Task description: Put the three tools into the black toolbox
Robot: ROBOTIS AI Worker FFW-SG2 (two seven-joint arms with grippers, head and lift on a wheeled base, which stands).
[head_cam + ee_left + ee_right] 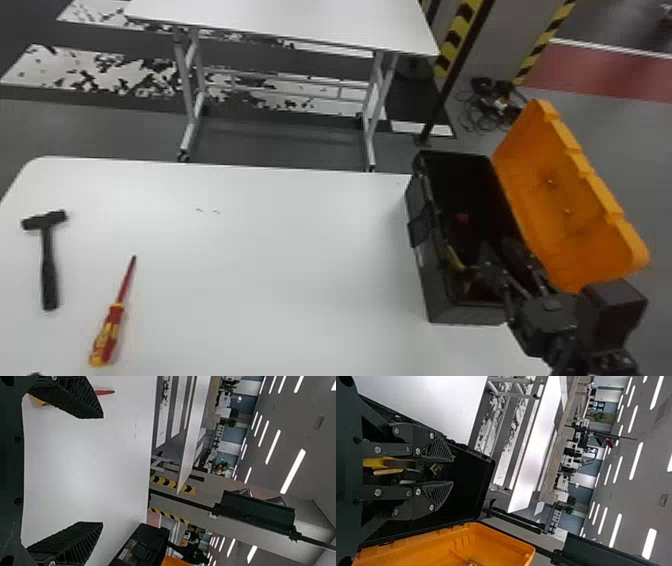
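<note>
1. the white table (275, 280) spreads across the lower part of the head view, with a second white table (280, 20) standing beyond it, a strip of floor between the two.
2. the black toolbox (465, 314) sits at the right end of the near table, open and upright.
3. its orange lid (575, 210) is swung back to the right, inner face showing.
4. the right gripper (500, 247) is above the front part of the toolbox. its two fingers stand partly apart, with a modest gap between the tips and nothing pinched at the tips.
5. the left gripper (102, 470) is spread wide, its fingers well apart and empty, with bare tabletop seen between them.
6. the red and yellow screwdriver (107, 332) lies on the left part of the near table, tip pointing towards the far edge.
7. the black hammer (49, 265) lies to the left of the screwdriver, near it but apart, head towards the far edge.
8. the yellow-handled tool (455, 258) is inside the toolbox, below the right gripper; its kind is too hidden to tell.
9. a small dark red patch (462, 218) shows deeper in the toolbox, too dim to name.
</note>
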